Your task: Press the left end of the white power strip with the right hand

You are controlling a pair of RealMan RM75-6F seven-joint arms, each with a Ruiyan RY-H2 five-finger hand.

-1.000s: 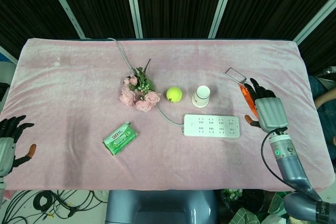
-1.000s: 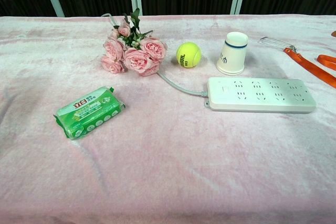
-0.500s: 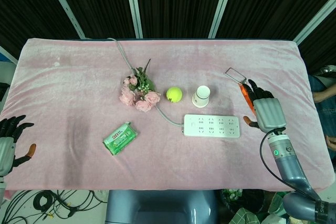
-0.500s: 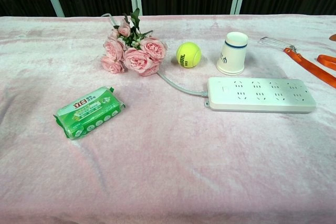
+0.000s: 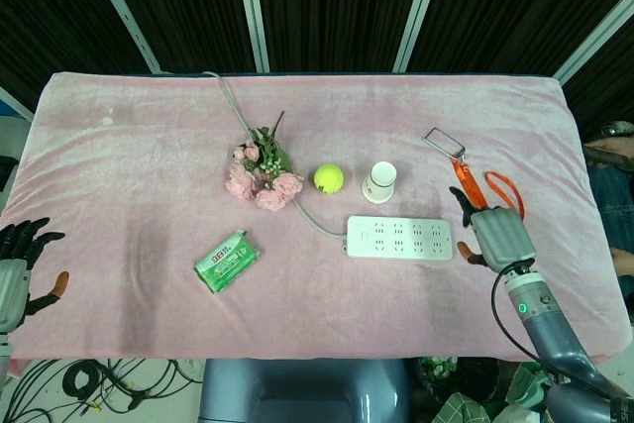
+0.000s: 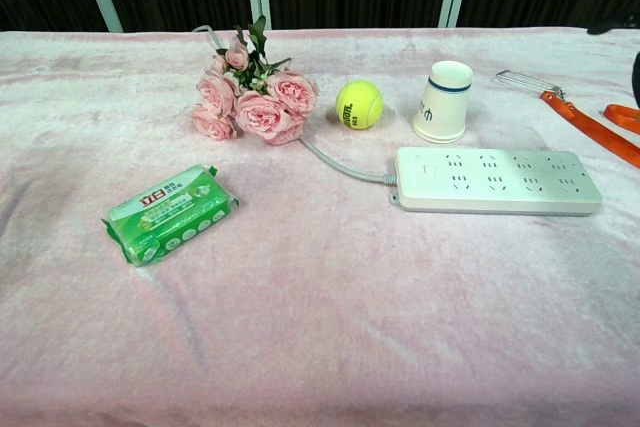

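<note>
Your right hand (image 5: 492,235) hovers just beside the strip's (image 5: 399,238) right end, empty, fingers loosely apart.

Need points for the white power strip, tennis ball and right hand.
white power strip (image 6: 498,181), chest view, middle of its top face.
tennis ball (image 6: 359,104), chest view, centre of the ball.
right hand (image 5: 498,236), head view, back of the hand, just right of the strip's right end.
</note>
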